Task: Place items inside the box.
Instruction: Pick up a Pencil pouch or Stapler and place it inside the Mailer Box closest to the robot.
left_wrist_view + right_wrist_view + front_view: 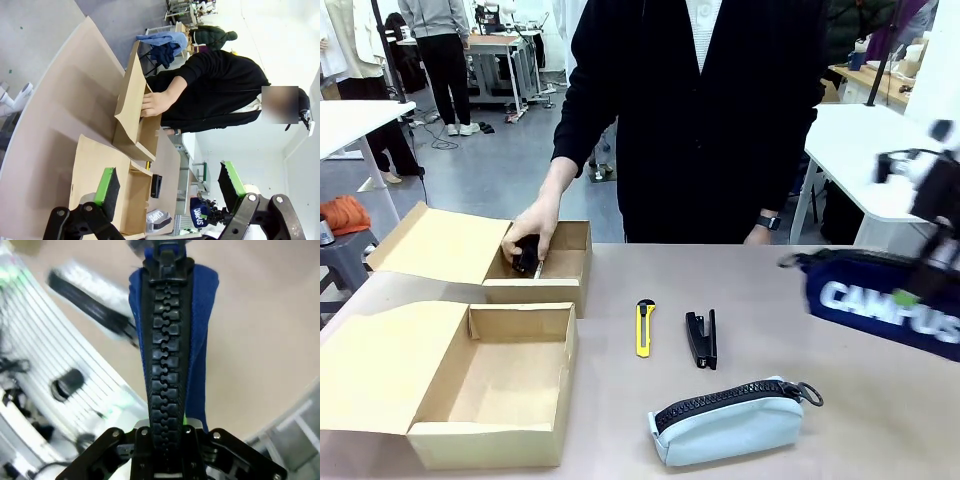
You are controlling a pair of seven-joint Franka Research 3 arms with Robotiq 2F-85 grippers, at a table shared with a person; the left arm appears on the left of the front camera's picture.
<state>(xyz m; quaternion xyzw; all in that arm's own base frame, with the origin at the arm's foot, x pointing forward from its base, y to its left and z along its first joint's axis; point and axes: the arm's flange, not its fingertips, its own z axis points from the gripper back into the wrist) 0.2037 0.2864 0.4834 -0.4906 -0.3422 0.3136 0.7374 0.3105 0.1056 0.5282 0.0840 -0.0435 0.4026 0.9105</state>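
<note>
Both jaws of the right tool (167, 437) pinch the navy blue zip pouch (880, 300) at its zipper, aloft. Well to its left sits the open box (490, 440); the load is best carried level over the pale grey zip pouch (725, 425) and released low inside. The left tool (169, 184) gapes empty.

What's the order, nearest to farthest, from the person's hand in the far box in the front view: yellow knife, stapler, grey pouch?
1. yellow utility knife: mid-table, closest to the hand in the far box.
2. black stapler: just right of the knife.
3. pale grey zip pouch: near edge, right of centre.
</note>
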